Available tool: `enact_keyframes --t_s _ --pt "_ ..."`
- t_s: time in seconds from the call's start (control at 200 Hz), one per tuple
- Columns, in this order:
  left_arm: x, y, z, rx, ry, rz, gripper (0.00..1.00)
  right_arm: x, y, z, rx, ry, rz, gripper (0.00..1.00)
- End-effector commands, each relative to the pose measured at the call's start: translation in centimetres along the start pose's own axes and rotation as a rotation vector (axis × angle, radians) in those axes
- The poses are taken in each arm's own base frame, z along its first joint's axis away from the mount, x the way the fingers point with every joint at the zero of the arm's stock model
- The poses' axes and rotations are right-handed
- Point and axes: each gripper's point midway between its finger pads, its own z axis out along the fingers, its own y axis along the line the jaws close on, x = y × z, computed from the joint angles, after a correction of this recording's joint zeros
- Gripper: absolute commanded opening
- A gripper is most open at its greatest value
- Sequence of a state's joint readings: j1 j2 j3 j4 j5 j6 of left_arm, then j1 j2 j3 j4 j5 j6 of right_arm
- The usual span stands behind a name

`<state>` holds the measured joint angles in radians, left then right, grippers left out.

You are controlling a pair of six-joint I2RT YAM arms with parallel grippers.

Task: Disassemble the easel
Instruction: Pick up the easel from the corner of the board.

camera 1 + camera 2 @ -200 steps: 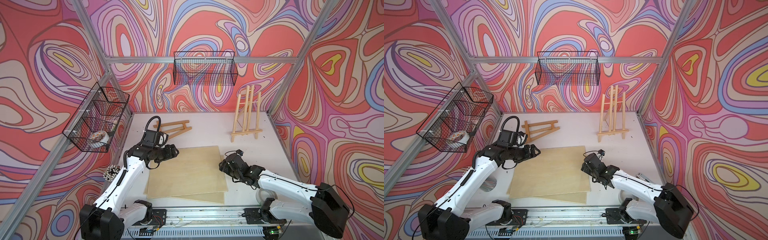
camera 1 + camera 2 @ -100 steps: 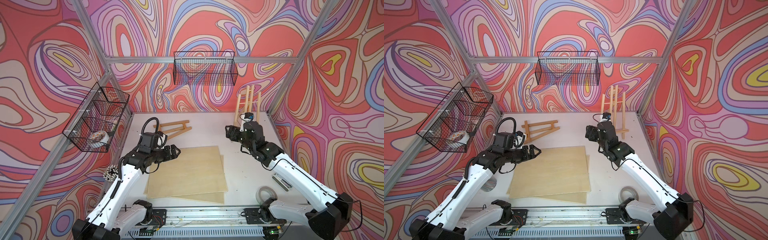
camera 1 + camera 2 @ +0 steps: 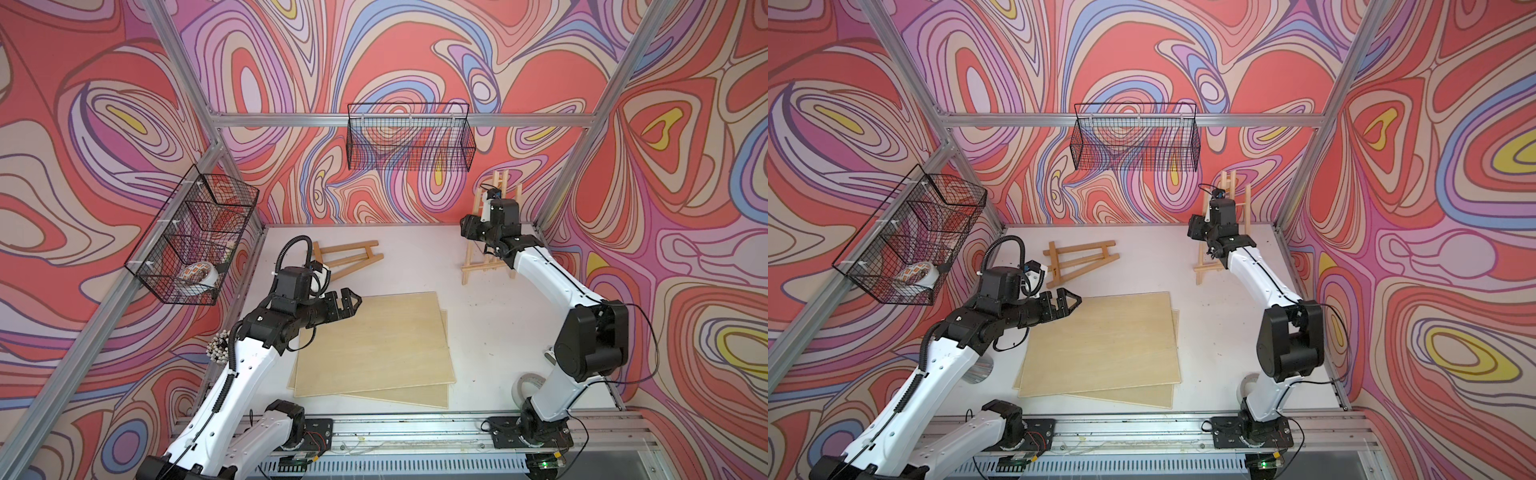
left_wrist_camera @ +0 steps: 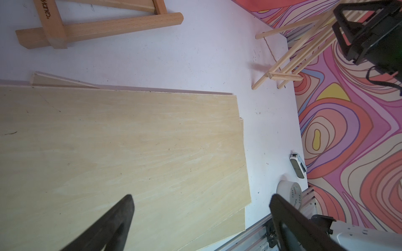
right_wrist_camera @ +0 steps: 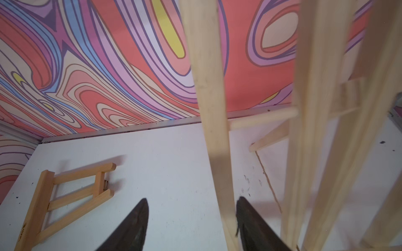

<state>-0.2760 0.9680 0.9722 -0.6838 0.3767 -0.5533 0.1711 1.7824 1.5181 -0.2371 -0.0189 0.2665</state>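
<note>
left gripper (image 4: 201, 196): fingers spread wide, plywood boards (image 4: 130, 141) beneath them | right gripper (image 5: 191, 200): fingers apart, standing easel (image 5: 207, 87) leg between them, beside one finger, unpinched

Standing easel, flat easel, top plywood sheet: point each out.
standing easel (image 3: 478, 268), in a top view, on its bottom ledge.
flat easel (image 4: 121, 23), left wrist view, on its long leg.
top plywood sheet (image 3: 370, 340), in a top view, at the sheet's centre.

Ply boards (image 3: 370, 345), tape roll (image 4: 287, 189)
</note>
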Motion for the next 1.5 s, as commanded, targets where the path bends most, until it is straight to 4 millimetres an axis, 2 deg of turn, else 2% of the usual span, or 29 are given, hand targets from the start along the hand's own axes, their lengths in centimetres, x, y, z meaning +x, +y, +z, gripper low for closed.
enact_keyframes --t_s 0.0,0.17,0.346,0.556,0.701,0.806,0.941,0.946,1.017,1.227,1.322,1.417,1.492 --pt "0.0 0.0 -0.3 -0.007 -0.021 0.021 1.0 -0.3 0.2 1.6 -0.018 -0.006 -0.047 0.62" --pt "-0.1 -0.1 -0.3 0.0 -0.025 0.023 1.0 0.5 -1.0 3.0 0.03 -0.009 -0.068 0.61" --pt "0.0 -0.3 -0.1 0.017 -0.013 0.022 1.0 1.3 -1.3 4.1 0.034 -0.009 -0.084 0.55" --pt "0.1 -0.4 0.2 0.029 -0.008 0.023 1.0 2.1 -2.5 4.6 0.077 -0.036 -0.126 0.36" --pt "0.1 -0.4 0.2 0.027 -0.008 0.024 1.0 2.1 -2.0 4.1 0.05 -0.066 -0.141 0.28" --pt "0.0 -0.3 0.2 0.023 -0.013 0.026 1.0 2.0 -1.5 3.4 0.018 -0.074 -0.143 0.17" --pt "0.0 -0.3 0.1 0.02 -0.019 0.031 1.0 1.8 -1.1 1.5 -0.004 -0.095 -0.133 0.0" --pt "0.0 -0.3 0.1 0.02 -0.02 0.031 1.0 1.4 -0.9 1.0 -0.007 -0.108 -0.133 0.0" --pt "-0.1 -0.3 0.0 0.023 -0.026 0.035 0.99 0.6 -0.6 -1.0 -0.017 -0.138 -0.13 0.0" --pt "-0.3 -0.6 -0.2 0.042 -0.051 0.046 0.94 0.2 1.2 -6.7 -0.124 -0.207 -0.128 0.0" --pt "-0.4 -1.0 -0.4 0.063 -0.064 0.051 0.94 -1.5 3.0 -9.8 -0.208 -0.261 -0.139 0.0" --pt "-0.6 -1.5 -0.7 0.097 -0.094 0.056 0.94 -4.2 5.9 -12.9 -0.337 -0.308 -0.172 0.0" --pt "-0.7 -2.0 -0.9 0.124 -0.114 0.064 0.93 -5.6 7.9 -15.1 -0.433 -0.325 -0.191 0.0"
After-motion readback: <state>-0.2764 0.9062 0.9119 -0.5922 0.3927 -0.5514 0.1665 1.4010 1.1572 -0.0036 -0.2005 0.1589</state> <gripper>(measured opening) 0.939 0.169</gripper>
